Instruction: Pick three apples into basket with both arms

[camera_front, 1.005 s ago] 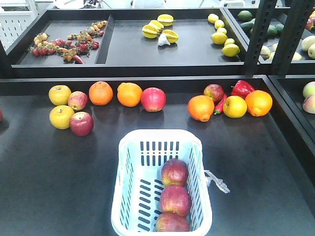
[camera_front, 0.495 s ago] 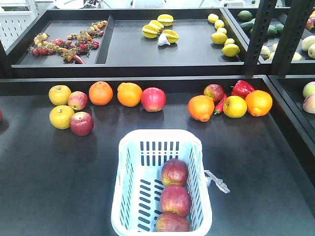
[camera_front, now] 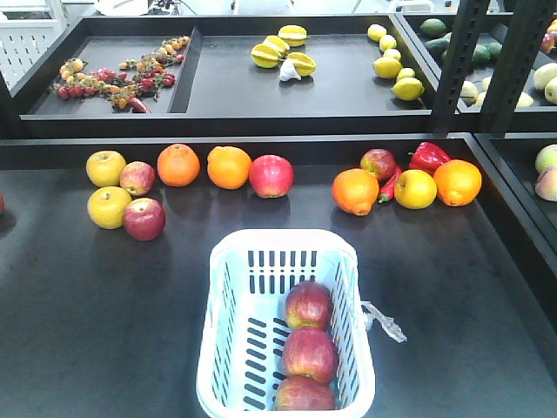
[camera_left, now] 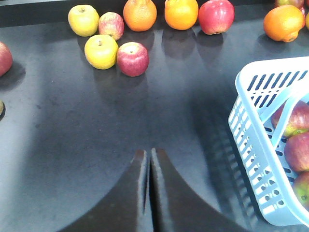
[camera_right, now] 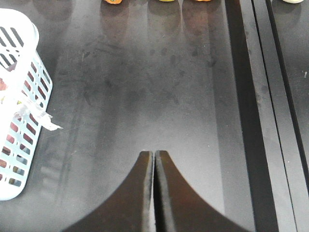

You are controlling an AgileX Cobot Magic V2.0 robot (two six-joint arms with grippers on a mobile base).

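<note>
Black table (camera_front: 104,331): basket (camera_front: 223,348) holds three apples (camera_front: 310,353).

The basket (camera_front: 285,324) stands at the near centre of the worktop (camera_front: 96,313). Three apples (camera_front: 309,353) lie in a line along its right side, one behind another. Behind the basket, a row of loose fruit (camera_front: 228,167) runs left to right. Behind that row sits a raised tray (camera_front: 261,96) holding more produce.
</note>
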